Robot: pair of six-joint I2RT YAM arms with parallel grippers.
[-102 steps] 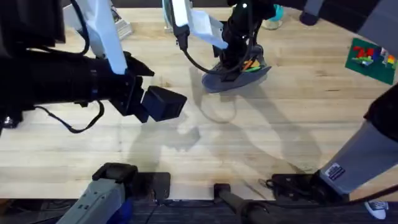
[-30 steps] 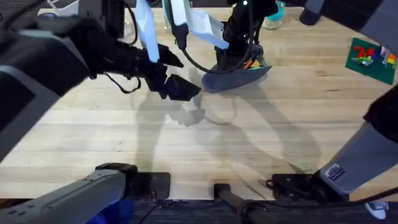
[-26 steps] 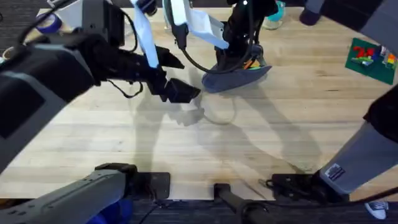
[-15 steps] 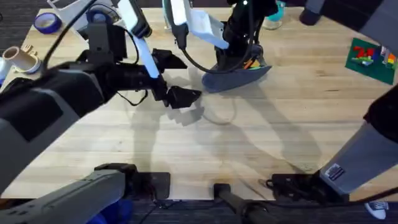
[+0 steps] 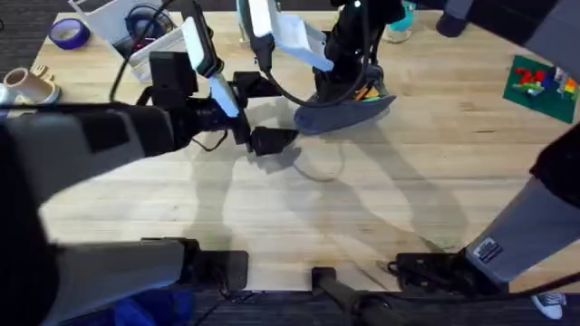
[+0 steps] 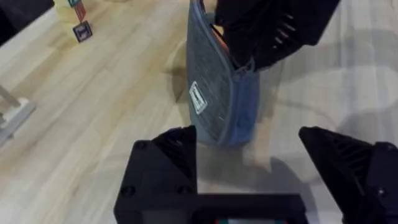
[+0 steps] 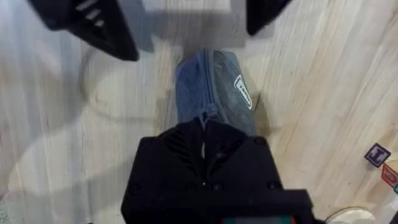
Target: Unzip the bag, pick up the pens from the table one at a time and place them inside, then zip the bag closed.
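Zipping step in hand, by the look of it: the bag (image 5: 346, 112) sits far-centre on the table (image 5: 181, 217), grey-blue, with orange and green of the pens (image 5: 366, 91) showing at its open far end, so the pens look to be inside already. The right gripper (image 7: 204, 138) is down on top of the bag, fingers closed together on the zipper line, apparently pinching the zipper pull (image 7: 207, 116); in the overhead view it stands over the bag's middle. The left gripper (image 6: 249, 162) is wide open and empty, hovering just short of the bag's near end, fingers spread to either side of it in the left wrist view, not touching. Next move likely calls for the left gripper to close on the near end of the bag and hold it steady while the right drags the pull along to shut it; risk is the soft bag sliding or bunching if unbraced. Surface is light wood planks with grain. Around it: a roll of tape (image 5: 68, 33) and a white tray (image 5: 118, 23) at far left, a green plate with toy bricks (image 5: 542, 84) at far right, small lettered blocks (image 6: 82, 30) in the left wrist view.
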